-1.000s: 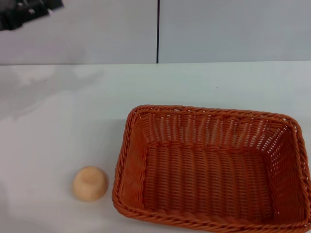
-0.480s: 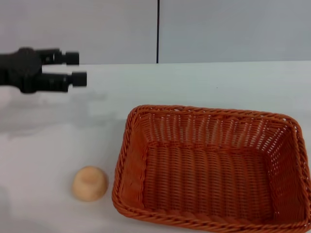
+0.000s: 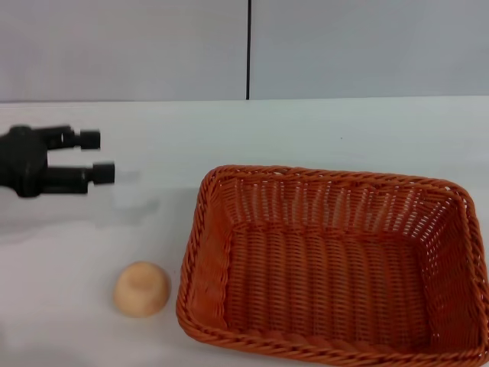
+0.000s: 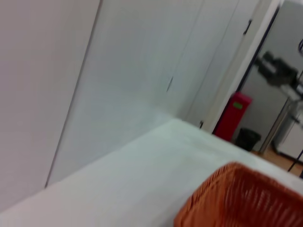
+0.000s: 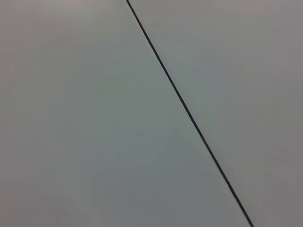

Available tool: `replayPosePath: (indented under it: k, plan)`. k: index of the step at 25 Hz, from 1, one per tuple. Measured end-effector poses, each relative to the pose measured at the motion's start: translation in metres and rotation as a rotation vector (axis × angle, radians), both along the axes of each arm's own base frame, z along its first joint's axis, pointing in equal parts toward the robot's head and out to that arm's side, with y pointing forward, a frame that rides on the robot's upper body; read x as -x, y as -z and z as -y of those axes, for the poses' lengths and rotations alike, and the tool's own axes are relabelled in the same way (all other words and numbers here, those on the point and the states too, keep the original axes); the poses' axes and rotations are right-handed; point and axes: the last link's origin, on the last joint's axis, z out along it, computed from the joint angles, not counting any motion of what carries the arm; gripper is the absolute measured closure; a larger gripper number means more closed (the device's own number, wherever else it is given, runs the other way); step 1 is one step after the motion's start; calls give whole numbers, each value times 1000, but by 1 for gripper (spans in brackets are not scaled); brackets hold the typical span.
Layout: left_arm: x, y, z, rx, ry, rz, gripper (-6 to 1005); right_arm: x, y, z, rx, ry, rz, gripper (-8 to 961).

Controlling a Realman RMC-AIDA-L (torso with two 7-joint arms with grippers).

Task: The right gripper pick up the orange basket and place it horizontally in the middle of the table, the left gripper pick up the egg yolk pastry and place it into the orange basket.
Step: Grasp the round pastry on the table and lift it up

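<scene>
Your left gripper (image 3: 98,156) hovers with its slim fingers apart, above the table (image 3: 321,130). The round, dimpled pastry (image 3: 141,288) sits just beside the woven, braided-rim basket (image 3: 328,264).

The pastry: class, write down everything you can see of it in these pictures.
The pastry is a small round bun, pale tan-yellow, with a shallow dimple in its top and a matte, smooth-looking crust. It sits upright on the white table, near its front edge, just left of the basket and apart from it. Nothing touches it but the table. The left claw hangs open farther back and to the left, well clear of it.
</scene>
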Motion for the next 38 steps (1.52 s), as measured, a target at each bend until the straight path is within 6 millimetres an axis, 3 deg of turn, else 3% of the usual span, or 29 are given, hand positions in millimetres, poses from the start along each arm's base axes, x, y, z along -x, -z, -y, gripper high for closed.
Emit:
replayPosePath:
  k: [11, 17, 38]
  plan:
    - [16, 25, 16, 56, -57, -52, 177, 10, 8, -10, 24, -40, -29, 389]
    - [17, 28, 18, 63, -65, -52, 334, 9, 10, -9, 25, -36, -29, 389]
    - [38, 51, 40, 152, -142, -126, 328, 11, 17, -10, 55, -44, -39, 389]
